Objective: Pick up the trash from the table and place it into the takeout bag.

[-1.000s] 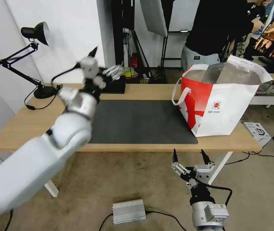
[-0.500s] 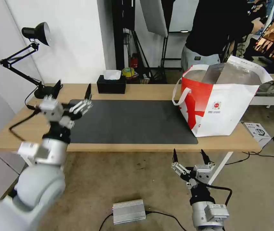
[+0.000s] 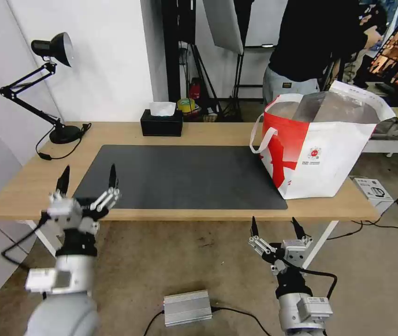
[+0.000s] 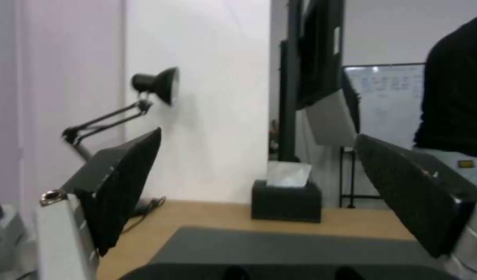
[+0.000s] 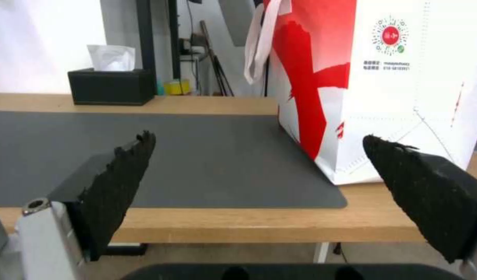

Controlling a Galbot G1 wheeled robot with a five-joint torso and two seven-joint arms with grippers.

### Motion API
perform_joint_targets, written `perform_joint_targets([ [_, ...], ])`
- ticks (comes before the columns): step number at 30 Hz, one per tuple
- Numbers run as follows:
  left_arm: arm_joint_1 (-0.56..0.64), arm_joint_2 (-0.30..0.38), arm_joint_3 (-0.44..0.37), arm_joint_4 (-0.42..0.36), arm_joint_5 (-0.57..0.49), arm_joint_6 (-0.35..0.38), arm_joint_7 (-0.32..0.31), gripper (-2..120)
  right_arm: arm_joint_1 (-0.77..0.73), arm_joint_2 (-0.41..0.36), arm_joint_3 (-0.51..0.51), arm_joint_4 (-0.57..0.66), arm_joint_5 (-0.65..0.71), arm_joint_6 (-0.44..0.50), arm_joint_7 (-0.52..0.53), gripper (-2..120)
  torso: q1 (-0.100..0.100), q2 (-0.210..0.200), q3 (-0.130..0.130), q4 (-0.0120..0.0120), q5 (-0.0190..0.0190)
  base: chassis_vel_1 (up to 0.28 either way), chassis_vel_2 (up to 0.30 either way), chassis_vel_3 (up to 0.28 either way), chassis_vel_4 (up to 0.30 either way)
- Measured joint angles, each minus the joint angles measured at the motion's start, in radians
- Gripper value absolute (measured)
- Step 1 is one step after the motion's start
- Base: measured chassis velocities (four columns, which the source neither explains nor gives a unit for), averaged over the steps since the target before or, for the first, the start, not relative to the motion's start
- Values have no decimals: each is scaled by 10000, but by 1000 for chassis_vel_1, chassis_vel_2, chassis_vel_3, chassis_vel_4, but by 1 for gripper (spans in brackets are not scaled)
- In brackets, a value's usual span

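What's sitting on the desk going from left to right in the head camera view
Black desk lamp → dark grey mat with the black tissue box behind it → takeout bag, all on the table. Both grippers hang open in front of the near edge: left gripper, right gripper.

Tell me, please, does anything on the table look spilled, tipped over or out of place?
Nothing stands out. The takeout bag stands upright and open on the table; tissue box and lamp are upright too.
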State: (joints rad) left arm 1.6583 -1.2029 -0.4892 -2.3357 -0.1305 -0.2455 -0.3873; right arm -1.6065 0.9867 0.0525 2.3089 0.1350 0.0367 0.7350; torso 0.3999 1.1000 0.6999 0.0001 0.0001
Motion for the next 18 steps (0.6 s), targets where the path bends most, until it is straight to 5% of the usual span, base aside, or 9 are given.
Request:
perform_joint_targets([
  [9,819,-779,-85,239,632,-689,-9,100,0,0,0,0,0,0,0,100,1,0,0,-1,-1,0,0,0,0],
  [18,1203,-836,-270,-192,819,-764,149,100,0,0,0,0,0,0,0,100,1,0,1,-2,-1,0,0,0,0],
])
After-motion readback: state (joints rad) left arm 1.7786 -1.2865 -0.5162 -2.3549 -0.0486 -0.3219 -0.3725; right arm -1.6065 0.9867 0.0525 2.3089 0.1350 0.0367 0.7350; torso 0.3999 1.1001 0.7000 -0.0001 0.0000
